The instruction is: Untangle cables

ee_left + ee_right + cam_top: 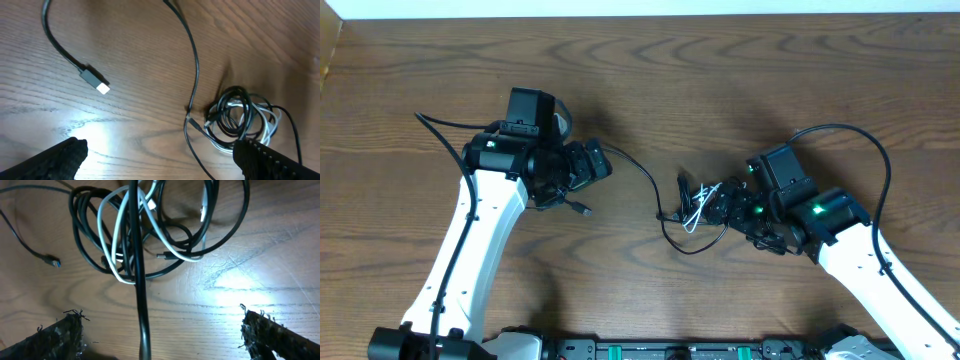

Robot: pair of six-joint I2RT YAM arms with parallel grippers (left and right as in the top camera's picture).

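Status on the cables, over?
Both open, empty: left claw, right claw. Cables knotted at right claw, white one inside. One black cable trails toward left claw, plug free. Black strand runs through right claw's gap.

Overhead, soft, even light falls on the wooden table (720,60), and the arms cast faint, diffuse shadows. Both wrist views are dimmer, each with a white glare patch on the wood. The left gripper's fingers (60,157) and the right gripper's fingers (55,335) look dark and fuzzy. The nearest black cable (143,325) is blurred.
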